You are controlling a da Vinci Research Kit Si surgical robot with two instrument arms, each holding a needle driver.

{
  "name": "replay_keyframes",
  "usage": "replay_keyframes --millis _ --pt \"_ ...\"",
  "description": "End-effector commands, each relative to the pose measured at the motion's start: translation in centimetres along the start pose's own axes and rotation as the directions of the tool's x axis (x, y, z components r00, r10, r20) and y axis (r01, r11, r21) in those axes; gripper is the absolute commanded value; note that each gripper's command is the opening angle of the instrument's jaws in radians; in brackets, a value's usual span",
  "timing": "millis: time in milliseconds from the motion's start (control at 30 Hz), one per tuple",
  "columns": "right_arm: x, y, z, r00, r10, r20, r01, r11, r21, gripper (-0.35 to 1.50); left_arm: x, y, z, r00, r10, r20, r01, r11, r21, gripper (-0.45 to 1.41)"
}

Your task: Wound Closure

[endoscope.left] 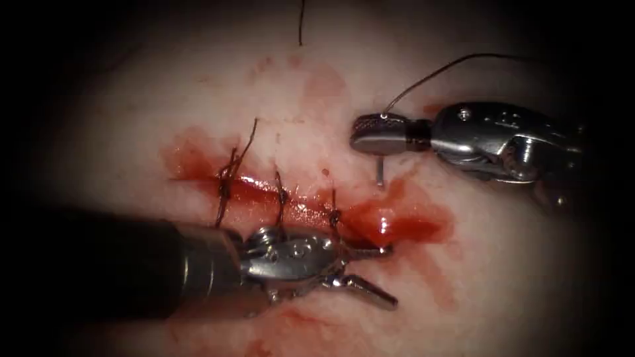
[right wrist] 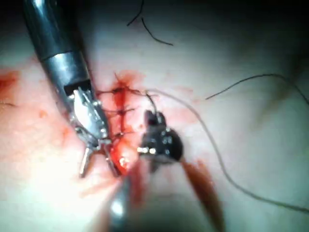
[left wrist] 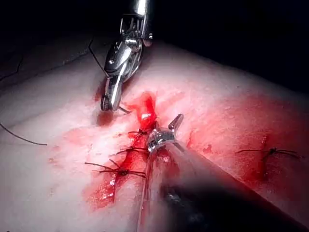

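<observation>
— How are the two arms sitting?

— The left arm is coming in low from the endoscope picture's left, its dark shaft lying nearly flat over the tissue (endoscope.left: 503, 264) just below the cut (endoscope.left: 284, 198). Its left hand (endoscope.left: 387, 276) is spread wide, one jaw reaching up to the pool of red fluid (endoscope.left: 397, 225) at the cut's right end, the other angling down and away. It is holding nothing.

— And the other one?

— The right arm is entering from the right, wrist bent so that its right hand (endoscope.left: 370, 134) is pointing left, hovering above the cut's right end. Its jaws are pressed together, pinching the needle (endoscope.left: 380, 173).

— Where along the curve?

— That is hard to tell; only a short bright stub is hanging down from the jaws toward the tissue, its tip just above the red fluid. The needle is looking clear of the tissue.

— And the thread?

— The thread (endoscope.left: 456, 64) is arcing up from the right hand and trailing off to the right. Three stitches (endoscope.left: 280, 197) are crossing the cut, left of the red fluid, with a cut end (endoscope.left: 248, 139) standing up from the leftmost one.
</observation>
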Motion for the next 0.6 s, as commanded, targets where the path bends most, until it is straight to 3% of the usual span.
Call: replay_keyframes --millis 33,600 --pt "0.0 0.0 0.08 1.0 -0.001 -0.001 0.001 1.0 0.002 -0.35 -0.03 -0.01 0.08 1.0 -0.001 0.001 0.001 1.0 -0.002 0.67" --pt "-0.1 -0.12 0.06 0.982 0.18 0.061 -0.185 0.978 0.097 -0.35 -0.04 0.01 0.01 1.0 0.006 0.007 -0.006 1.0 -0.006 0.67"
